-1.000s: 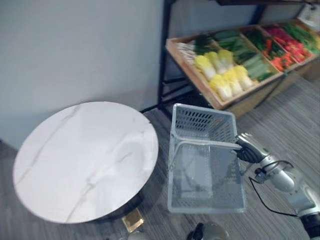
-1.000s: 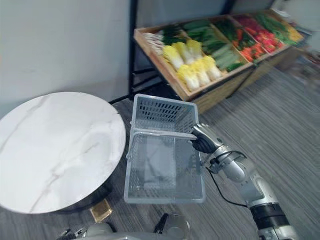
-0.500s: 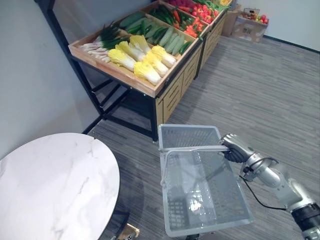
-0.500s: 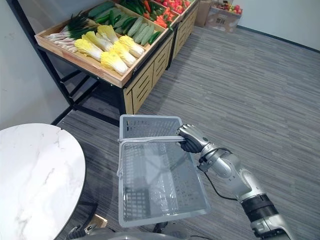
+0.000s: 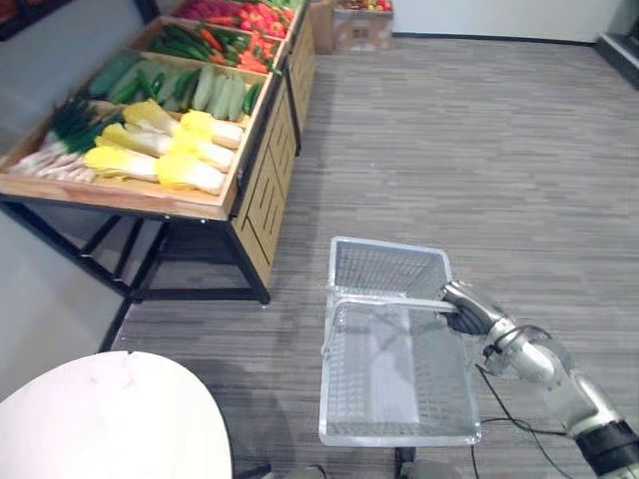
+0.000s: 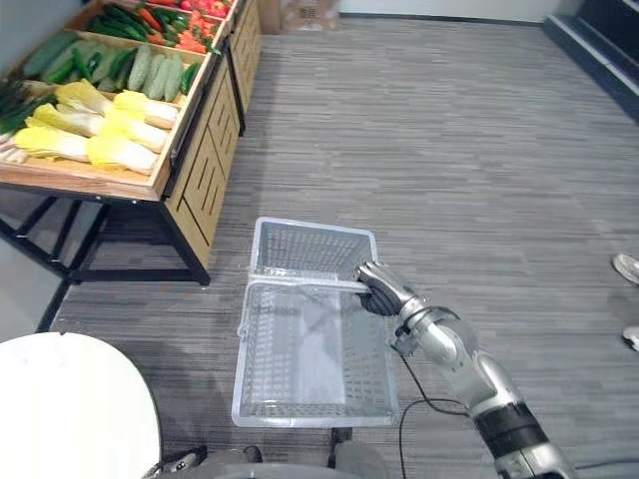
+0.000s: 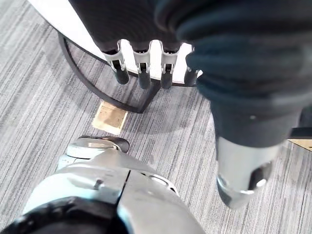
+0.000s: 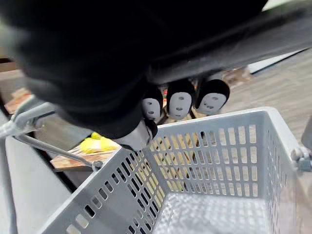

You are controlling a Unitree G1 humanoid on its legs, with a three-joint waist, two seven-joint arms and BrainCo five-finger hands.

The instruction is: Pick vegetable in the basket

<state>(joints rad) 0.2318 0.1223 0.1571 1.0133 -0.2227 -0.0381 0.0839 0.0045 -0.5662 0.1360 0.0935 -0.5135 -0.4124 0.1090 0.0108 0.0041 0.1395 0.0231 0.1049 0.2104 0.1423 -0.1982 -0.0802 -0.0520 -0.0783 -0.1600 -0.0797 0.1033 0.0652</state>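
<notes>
An empty grey plastic basket (image 5: 389,267) hangs over the floor in front of me, its handle (image 5: 384,303) raised across the middle. My right hand (image 5: 467,310) is shut on the handle's right end; the right wrist view shows its fingers (image 8: 180,102) curled over the bar above the basket wall (image 8: 214,146). The vegetables lie on a wooden stand (image 5: 235,160) at the upper left: yellow cabbages (image 5: 165,150), cucumbers (image 5: 215,92), green onions (image 5: 65,125), red peppers (image 5: 250,15). My left hand (image 7: 141,73) hangs open at my side with straight fingers, holding nothing.
A round white marble table (image 5: 100,419) stands at the lower left, close to the basket. The stand's black frame legs (image 5: 140,274) stand beyond the table. A cardboard box (image 5: 359,22) sits beyond the stand. A person's shoes (image 6: 629,267) show at the far right. Grey carpet spreads to the right.
The camera has swung right: the stand now sits at the upper left and the table has slid to the lower-left corner. My right hand still holds the basket handle.
</notes>
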